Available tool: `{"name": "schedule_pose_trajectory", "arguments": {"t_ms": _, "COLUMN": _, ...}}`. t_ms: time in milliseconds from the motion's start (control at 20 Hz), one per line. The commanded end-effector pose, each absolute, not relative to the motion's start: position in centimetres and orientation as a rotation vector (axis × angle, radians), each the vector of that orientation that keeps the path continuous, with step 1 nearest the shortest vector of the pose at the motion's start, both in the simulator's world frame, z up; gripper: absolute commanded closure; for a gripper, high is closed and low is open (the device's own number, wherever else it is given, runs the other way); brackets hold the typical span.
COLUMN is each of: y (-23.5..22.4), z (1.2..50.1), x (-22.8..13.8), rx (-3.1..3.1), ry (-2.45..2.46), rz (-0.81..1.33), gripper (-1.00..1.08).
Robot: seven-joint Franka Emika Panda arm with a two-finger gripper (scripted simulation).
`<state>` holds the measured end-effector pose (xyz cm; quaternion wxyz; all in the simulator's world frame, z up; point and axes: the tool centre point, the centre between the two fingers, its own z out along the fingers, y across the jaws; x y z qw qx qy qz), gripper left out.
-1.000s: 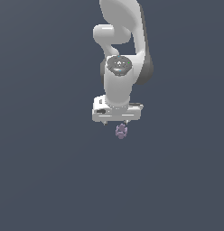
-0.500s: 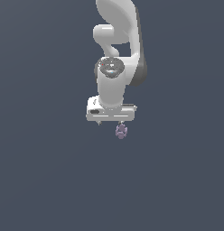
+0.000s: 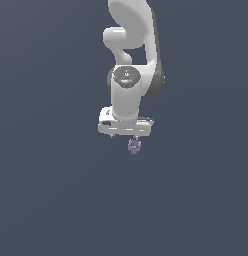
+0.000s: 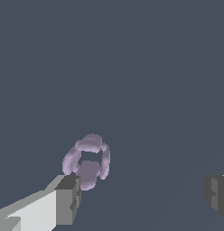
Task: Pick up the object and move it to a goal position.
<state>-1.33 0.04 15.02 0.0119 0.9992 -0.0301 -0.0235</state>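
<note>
I see the small pale-purple lumpy ribbed object [image 4: 86, 162] sitting just below the white two-fingered gripper [image 4: 143, 198], close against one grey fingertip [image 4: 68, 198]; its jaws stand wide apart, released, holding nothing. From the exterior view, the object [image 3: 134, 146] sits under the gripper [image 3: 127, 134] over the plain dark grey-blue floor [image 3: 51, 200].

Bare simulated scene: white arm [image 3: 128, 75] against featureless slate-grey ground.
</note>
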Motion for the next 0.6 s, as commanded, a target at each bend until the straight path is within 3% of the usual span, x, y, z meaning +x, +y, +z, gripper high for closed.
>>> {"name": "schedule_pose_trajectory", "arguments": {"t_ms": 0, "y": 0.4, "z": 14.7, "x": -1.4, "rx": 3.114, "ry": -0.157, "rz": -0.068, "gripper": -0.92}}
{"name": "schedule_pose_trajectory", "arguments": {"t_ms": 550, "y": 2.6, "z": 12.7, "x": -2.1, "rx": 3.078, "ry": -0.551, "rz": -0.039, "gripper": -0.92}}
